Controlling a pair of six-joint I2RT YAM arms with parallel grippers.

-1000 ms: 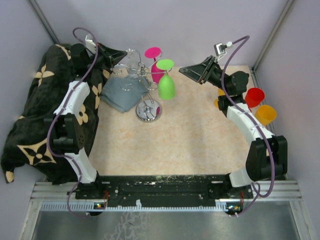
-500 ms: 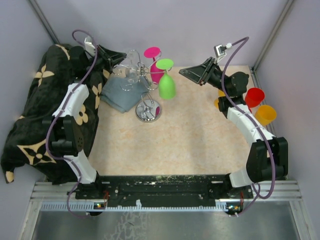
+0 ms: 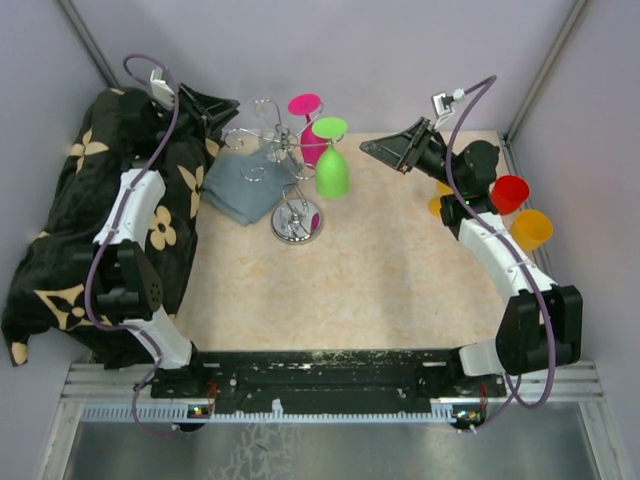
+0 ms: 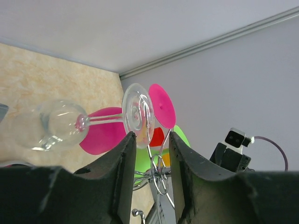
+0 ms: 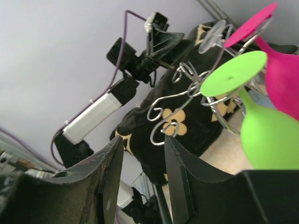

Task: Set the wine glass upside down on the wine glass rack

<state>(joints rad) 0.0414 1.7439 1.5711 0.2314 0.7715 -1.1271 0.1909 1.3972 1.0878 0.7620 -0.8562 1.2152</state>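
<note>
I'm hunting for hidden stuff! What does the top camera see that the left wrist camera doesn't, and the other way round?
Top only: the flowery black blanket. Left wrist only: the open gap between the left end effector's fingers. Both: the rack holding the clear glass, the pink glass and the green glass upside down.

Green wine glass [image 5: 267, 136] on rack [image 5: 179, 98]

Pale lilac walls [image 3: 350, 50] enclose a beige speckled tabletop [image 3: 380, 290].
</note>
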